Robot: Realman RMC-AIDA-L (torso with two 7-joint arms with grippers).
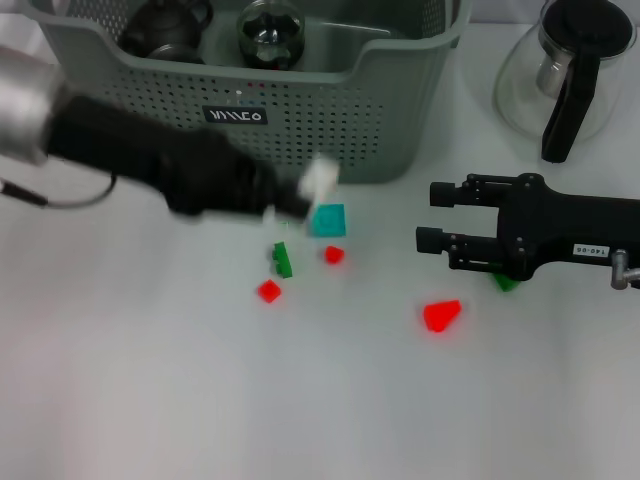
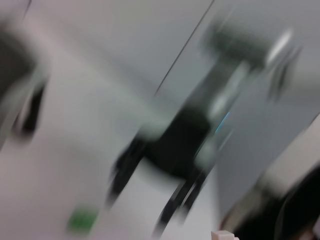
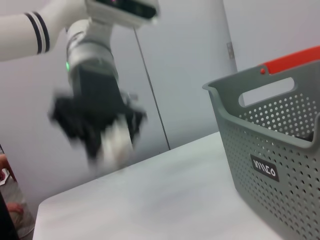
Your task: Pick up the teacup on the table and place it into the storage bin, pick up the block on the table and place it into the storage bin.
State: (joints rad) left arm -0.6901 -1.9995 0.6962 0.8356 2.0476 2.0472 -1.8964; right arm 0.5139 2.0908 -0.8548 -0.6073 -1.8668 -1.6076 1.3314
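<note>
The left gripper [image 1: 300,195], clamped on a white teacup [image 1: 320,178] just before the storage bin [image 1: 400,120], moved fast but clear of its wall, while the right gripper [image 1: 428,217] sat open and empty to that bin's right.

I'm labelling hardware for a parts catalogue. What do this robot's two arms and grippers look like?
The left arm has a silver-grey segment, then a black forearm with a thin black cable trailing; its left gripper is black with a whitish object held at its tip. The right gripper is boxy black with two blunt fingers and a small white label.

Left hand [image 3: 107,132] blurred above table [image 3: 165,195]; storage bin [image 3: 272,150] well apart.
</note>
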